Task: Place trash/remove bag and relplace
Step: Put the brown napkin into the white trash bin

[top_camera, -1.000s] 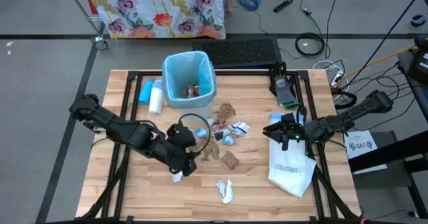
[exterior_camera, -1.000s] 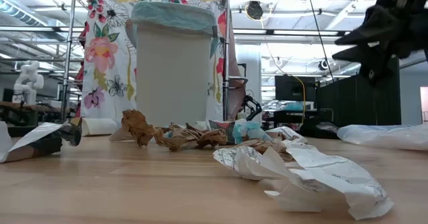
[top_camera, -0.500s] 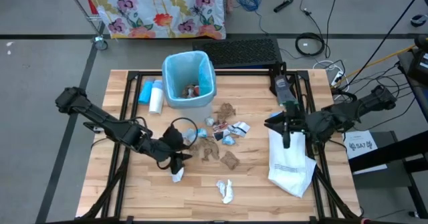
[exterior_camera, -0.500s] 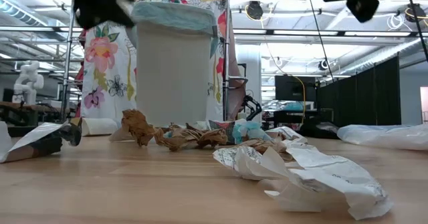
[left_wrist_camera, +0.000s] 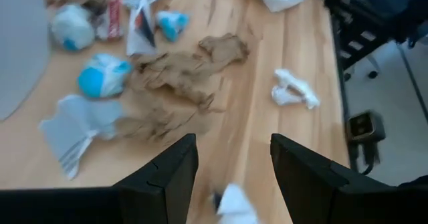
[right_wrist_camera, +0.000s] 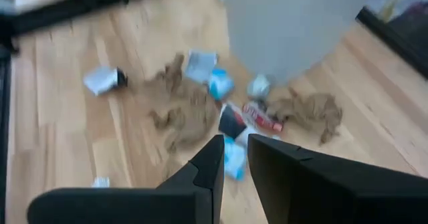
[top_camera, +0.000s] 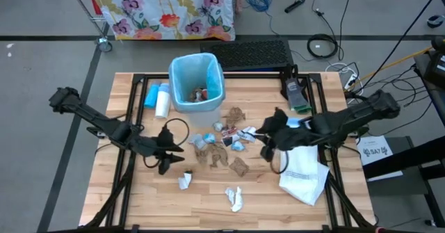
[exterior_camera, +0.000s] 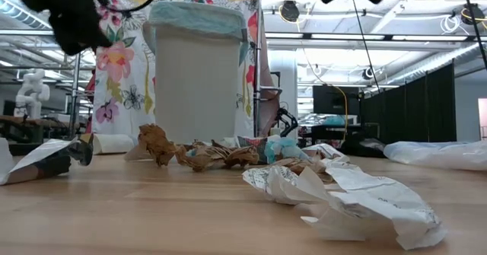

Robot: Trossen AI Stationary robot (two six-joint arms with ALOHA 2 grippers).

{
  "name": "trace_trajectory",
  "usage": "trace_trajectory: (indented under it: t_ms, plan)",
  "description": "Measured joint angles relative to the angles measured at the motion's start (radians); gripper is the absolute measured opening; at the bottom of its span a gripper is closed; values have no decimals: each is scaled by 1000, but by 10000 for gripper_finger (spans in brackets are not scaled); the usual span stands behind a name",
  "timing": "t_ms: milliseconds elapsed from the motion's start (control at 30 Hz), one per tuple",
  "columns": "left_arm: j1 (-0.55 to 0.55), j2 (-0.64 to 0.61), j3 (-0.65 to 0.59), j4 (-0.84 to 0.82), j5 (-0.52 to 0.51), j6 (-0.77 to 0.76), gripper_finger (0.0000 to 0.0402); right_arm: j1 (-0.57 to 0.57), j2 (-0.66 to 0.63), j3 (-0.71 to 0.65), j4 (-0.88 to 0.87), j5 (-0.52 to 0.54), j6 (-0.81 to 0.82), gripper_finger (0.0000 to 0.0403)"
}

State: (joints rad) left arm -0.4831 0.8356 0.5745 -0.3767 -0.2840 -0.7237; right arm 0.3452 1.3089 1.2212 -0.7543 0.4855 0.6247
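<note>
Both pincers above the scattered trash, neither one holding anything

The left pincer (top_camera: 165, 165) hangs open over the bench (top_camera: 132, 205), beside the trash (top_camera: 221, 144) that lies between the two arms. The right pincer (top_camera: 268, 148) hangs over the other edge of this trash, its fingers (right_wrist_camera: 214, 167) nearly closed and empty. The light-blue bag (top_camera: 197, 78) lines the bin; the white bag (top_camera: 302, 174) lies flat near the right arm

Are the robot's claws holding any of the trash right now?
No. The left gripper is open and empty, and the right gripper has nothing between its nearly closed fingers. The trash lies on the table.
</note>
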Motion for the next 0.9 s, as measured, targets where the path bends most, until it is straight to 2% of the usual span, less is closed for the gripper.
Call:
trace_trajectory:
  t_ms: [100,200,333,433,633,733,900]
  plan:
    - [0,-88,-52,-64,-12,-1,191,-11,94,108,-94,-27,28,59]
    - [0,-191,-95,-132,-23,-1,191,-29,171,197,-196,-60,124,59]
    - [0,-314,-114,-257,-24,2,191,-69,250,268,-270,-187,274,59]
    - [0,-413,-117,-351,-24,0,191,-93,291,281,-267,-253,341,59]
    - [0,-587,-117,-404,-57,5,191,-128,360,281,-254,-253,472,59]
    - [0,-632,-117,-412,-94,6,191,-141,400,281,-228,-251,469,59]
    - [0,-656,-117,-419,-100,0,191,-173,475,281,-232,-272,472,62]
